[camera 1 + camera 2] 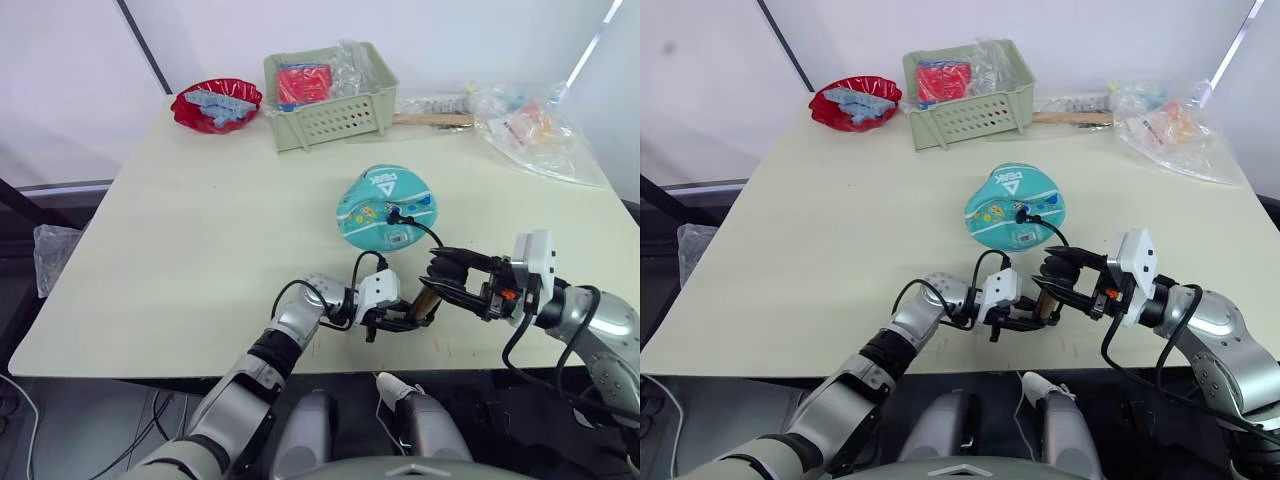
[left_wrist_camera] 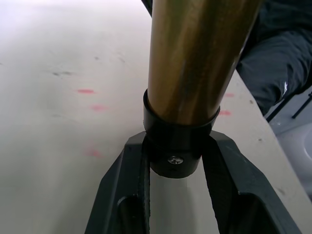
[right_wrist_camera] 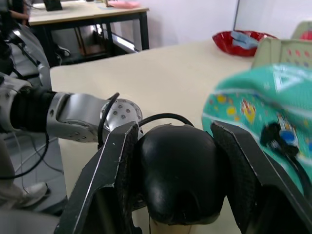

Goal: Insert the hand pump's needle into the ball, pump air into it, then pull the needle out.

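The table point(image 1: 200, 250) fills most of the head views, and on it, a little right of centre, sits the ball point(image 1: 385, 208), looking somewhat flattened rather than round. The thin black hose point(image 1: 420, 228) runs from the pump up onto the ball's near face, where the needle point(image 1: 392, 212) with its small black fitting appears to be seated in the valve, so the insertion step is judged done. What remains is most or all of the pumping, then drawing the needle out; how much air has gone in cannot be told. The hand pump point(image 1: 428, 295) stands near the table's front edge, in the lower centre-right of the frame, just in front of the ball and apart from it. The right gripper point(image 3: 173, 180) is clamped around the pump's black T-handle point(image 3: 178, 170), a finger pressed against each side of the rounded knob, ready to work the stroke. The left gripper point(image 2: 178, 165) holds the pump low down, its two fingers narrowed against the black base collar point(image 2: 180, 141) beneath the brass-gold cylinder point(image 2: 195, 63), steadying it on the tabletop. Both grips look firm, with no gap between fingers and pump.
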Controlling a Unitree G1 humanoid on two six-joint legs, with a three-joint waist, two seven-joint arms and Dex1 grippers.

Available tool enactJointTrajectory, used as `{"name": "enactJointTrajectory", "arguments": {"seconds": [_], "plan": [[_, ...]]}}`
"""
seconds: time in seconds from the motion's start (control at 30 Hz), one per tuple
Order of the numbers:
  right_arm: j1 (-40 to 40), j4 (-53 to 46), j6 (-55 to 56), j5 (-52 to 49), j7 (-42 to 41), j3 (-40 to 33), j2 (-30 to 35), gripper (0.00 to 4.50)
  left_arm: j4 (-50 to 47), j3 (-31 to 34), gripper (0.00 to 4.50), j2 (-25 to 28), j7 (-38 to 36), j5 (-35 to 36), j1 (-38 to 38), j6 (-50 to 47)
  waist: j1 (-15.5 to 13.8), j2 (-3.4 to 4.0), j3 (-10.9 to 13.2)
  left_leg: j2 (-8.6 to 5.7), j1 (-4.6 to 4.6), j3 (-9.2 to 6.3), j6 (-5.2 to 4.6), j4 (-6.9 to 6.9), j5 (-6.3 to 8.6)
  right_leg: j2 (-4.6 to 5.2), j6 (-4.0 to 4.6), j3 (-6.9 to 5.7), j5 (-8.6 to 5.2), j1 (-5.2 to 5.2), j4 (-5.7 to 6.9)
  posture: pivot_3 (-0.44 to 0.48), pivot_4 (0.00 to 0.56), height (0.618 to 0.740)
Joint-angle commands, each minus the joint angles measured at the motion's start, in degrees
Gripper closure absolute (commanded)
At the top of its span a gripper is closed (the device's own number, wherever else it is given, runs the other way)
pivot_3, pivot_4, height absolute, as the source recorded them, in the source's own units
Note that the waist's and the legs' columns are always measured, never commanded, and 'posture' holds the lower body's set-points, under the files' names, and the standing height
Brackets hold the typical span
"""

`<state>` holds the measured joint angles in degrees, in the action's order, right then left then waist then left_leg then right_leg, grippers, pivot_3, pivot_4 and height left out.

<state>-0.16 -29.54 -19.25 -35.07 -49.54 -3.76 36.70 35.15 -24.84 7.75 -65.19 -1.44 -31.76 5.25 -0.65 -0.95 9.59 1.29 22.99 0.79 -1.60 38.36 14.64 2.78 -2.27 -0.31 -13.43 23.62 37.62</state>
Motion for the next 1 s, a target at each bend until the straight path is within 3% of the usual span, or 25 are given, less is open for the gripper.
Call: {"name": "enactJointTrajectory", "arguments": {"seconds": [0.03, 0.67, 1.0], "plan": [[2.0, 0.8, 4.4, 3.8, -1.2, -1.4, 0.9, 2.61, 1.0, 0.7, 3.45, -1.8, 1.7, 0.2, -1.2, 2.5, 0.0, 0.00, 0.0, 0.01, -0.01, 0.00, 0.00, 0.00, 0.00, -0.01, -0.06, 0.00, -0.04, 0.00, 0.02, 0.000, 0.150, 0.738], [5.0, 4.5, 8.5, 2.7, -3.1, -5.6, 1.3, 2.61, 12.7, 0.8, 3.45, -9.5, 6.7, -2.8, -3.6, 7.6, -0.3, -0.04, 0.0, -0.03, 0.00, 0.02, 0.00, 0.05, 0.00, 0.04, -0.16, 0.03, 0.01, -0.03, 0.00, 0.000, 0.150, 0.738], [2.9, 4.3, 7.7, -1.1, -4.1, -8.6, 3.1, 2.61, 16.8, 1.7, 3.45, -9.4, 5.0, -2.7, -4.3, 9.2, -0.2, -0.05, 0.0, -0.05, -0.02, 0.02, 0.00, 0.15, 0.00, 0.07, -0.25, 0.06, 0.05, -0.09, 0.00, 0.000, 0.150, 0.738]]}}
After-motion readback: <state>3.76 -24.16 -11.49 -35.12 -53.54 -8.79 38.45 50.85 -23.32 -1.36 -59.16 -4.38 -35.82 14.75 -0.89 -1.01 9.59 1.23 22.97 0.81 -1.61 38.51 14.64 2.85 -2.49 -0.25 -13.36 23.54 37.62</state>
